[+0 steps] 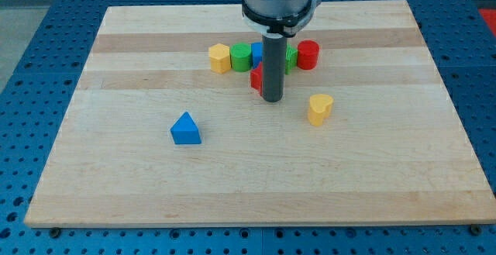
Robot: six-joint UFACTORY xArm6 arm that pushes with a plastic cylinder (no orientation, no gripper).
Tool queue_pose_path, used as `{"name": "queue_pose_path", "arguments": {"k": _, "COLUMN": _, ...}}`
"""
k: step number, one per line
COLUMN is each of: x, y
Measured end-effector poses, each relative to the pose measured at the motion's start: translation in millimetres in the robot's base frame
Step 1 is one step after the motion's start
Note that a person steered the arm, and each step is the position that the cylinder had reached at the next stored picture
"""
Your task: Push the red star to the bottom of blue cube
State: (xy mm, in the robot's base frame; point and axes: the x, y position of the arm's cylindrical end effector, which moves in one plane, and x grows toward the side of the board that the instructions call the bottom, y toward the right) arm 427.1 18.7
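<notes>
My tip [272, 98] rests on the board just right of the red star [256, 78], which is mostly hidden behind the rod; only its left edge shows. The blue cube [256, 51] sits just above the red star in a row of blocks, and the rod covers part of it. The red star lies right under the blue cube, close to it or touching; I cannot tell which.
The row near the view's top holds a yellow hexagon block [220, 57], a green cylinder [241, 56], a green block [291, 58] partly hidden by the rod, and a red cylinder [308, 54]. A yellow heart [319, 108] lies at right. A blue triangle [185, 129] lies lower left.
</notes>
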Motion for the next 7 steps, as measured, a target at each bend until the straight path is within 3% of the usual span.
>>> {"name": "queue_pose_path", "arguments": {"k": 7, "x": -4, "y": -20}}
